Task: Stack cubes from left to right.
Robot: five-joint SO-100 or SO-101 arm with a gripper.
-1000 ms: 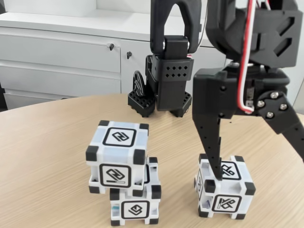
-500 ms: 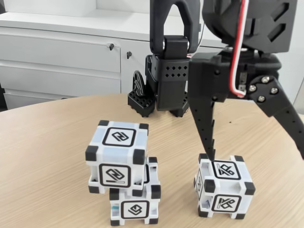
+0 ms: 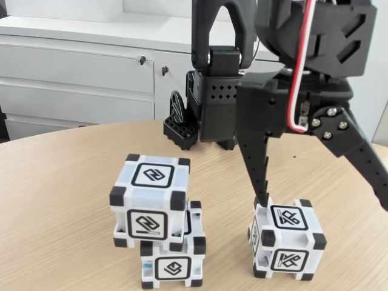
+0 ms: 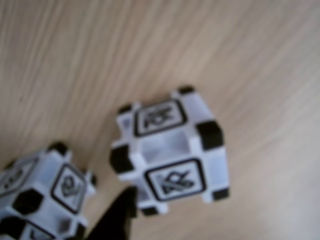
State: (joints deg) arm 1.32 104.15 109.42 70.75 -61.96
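Two white cubes with black corners stand stacked at the left of the fixed view: the top cube [image 3: 150,196] sits skewed on the bottom cube [image 3: 173,261]. A third cube [image 3: 285,238] stands alone on the right. My black gripper [image 3: 324,205] hangs open just above it, its left fingertip [image 3: 262,199] at the cube's top left edge and its right finger running off the frame. In the wrist view the lone cube [image 4: 170,150] lies in the middle, the stack [image 4: 45,195] at the lower left, and one dark fingertip [image 4: 117,220] between them.
The arm's black base [image 3: 209,115] stands at the back edge of the wooden table [image 3: 60,176]. Behind it runs a white cabinet [image 3: 79,73] with drawers. Bare tabletop lies left of the stack and between the stack and the lone cube.
The gripper has risen and shifted left. Its left finger, earlier down across the lone cube's top face, now ends at the cube's top left edge. The cubes have not moved.
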